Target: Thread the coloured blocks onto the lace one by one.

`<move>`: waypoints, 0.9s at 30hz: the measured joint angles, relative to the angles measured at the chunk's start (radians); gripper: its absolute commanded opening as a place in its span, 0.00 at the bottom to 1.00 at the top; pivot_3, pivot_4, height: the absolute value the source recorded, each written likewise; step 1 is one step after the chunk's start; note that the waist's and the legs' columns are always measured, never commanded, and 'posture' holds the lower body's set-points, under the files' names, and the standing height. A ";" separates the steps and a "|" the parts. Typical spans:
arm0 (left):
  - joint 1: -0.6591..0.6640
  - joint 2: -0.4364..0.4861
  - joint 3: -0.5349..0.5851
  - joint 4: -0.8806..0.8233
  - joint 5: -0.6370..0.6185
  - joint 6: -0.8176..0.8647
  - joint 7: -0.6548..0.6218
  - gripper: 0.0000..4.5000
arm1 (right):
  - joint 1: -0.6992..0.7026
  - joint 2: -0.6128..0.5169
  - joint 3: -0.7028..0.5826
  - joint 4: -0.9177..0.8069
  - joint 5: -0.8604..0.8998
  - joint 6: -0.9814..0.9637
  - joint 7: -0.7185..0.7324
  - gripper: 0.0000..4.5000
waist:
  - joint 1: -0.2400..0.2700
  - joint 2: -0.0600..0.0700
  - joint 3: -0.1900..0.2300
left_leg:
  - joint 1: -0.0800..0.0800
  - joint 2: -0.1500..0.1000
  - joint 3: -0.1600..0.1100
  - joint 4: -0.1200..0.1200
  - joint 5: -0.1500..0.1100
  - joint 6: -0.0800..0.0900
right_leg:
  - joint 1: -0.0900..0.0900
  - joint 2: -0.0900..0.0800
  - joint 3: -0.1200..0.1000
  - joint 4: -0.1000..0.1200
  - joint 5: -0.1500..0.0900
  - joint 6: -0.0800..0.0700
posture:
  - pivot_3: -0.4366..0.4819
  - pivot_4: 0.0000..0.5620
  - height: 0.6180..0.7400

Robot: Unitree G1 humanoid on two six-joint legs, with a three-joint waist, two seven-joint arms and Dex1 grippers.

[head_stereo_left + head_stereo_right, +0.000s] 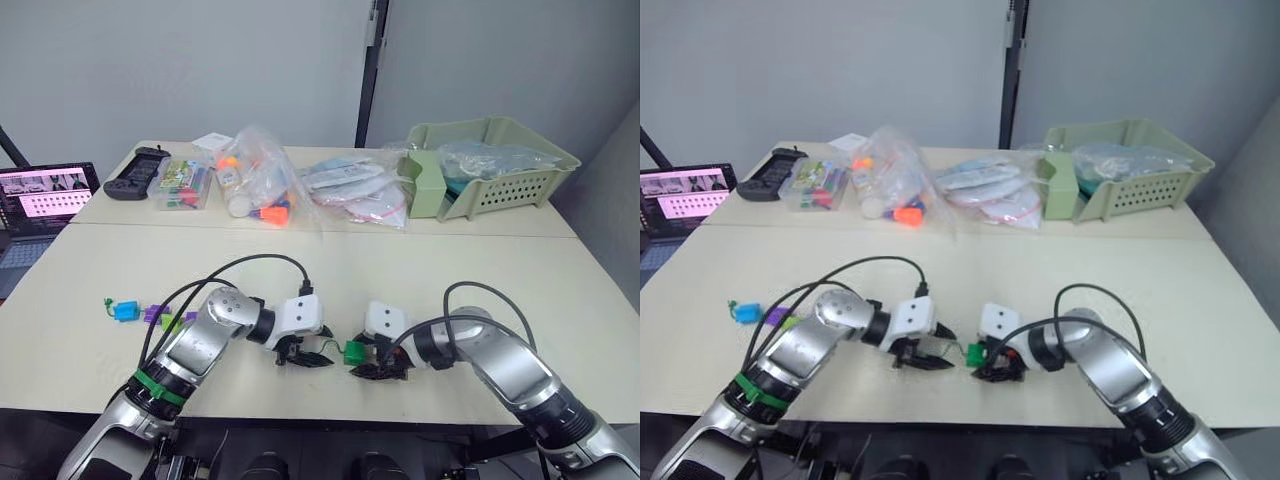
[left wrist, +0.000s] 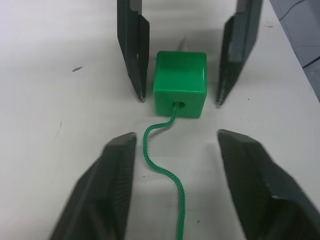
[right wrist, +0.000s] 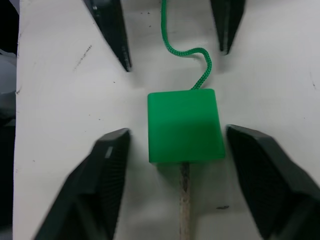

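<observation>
Because the lace [image 2: 165, 165] already passes through the green block [image 2: 180, 82], both the left gripper [image 2: 177, 145] and the right gripper [image 3: 172, 140] stand wide open around it, ready to pull the tip.

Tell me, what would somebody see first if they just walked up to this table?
Probably the green block near the table's front edge, lying between the left gripper and right gripper, which face each other with jaws open. The lace already runs through its hole, its pale tip poking out the far side. Next, the blue block and purple blocks on the robot's left, and the green basket at the back.
</observation>
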 measured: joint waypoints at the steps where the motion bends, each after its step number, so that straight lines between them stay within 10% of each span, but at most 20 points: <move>1: -0.001 -0.002 -0.001 -0.003 -0.002 0.000 0.000 0.92 | 0.008 -0.007 -0.007 -0.007 0.007 0.005 -0.002 1.00 | 0.001 0.000 0.000 | 0.000 0.000 0.000 0.000 0.000 0.000 | 0.000 0.000 0.000 0.000 0.000 0.000 | 0.48 0.27 1.00; 13: -0.071 -0.142 -0.111 0.074 0.087 -0.025 0.083 1.00 | 0.183 -0.139 -0.185 -0.118 0.063 0.023 -0.039 1.00 | -0.008 0.000 0.000 | 0.000 0.000 0.001 -0.002 0.000 0.000 | 0.000 0.001 0.001 -0.002 0.000 0.001 | 0.48 0.27 1.00; 23: -0.074 -0.137 -0.121 0.120 0.101 -0.052 0.062 0.29 | 0.175 -0.113 -0.174 -0.117 0.064 0.016 -0.070 1.00 | -0.004 0.000 0.000 | 0.000 -0.001 0.000 -0.003 0.000 0.000 | 0.000 0.000 0.001 -0.004 0.000 0.001 | 0.48 0.27 1.00; 27: -0.074 -0.137 -0.121 0.120 0.100 -0.052 0.055 0.27 | 0.175 -0.112 -0.164 -0.116 0.064 0.014 -0.071 0.95 | -0.003 0.000 0.000 | -0.001 -0.001 0.000 -0.003 0.000 0.000 | 0.000 0.000 0.001 -0.005 0.000 0.001 | 0.48 0.27 1.00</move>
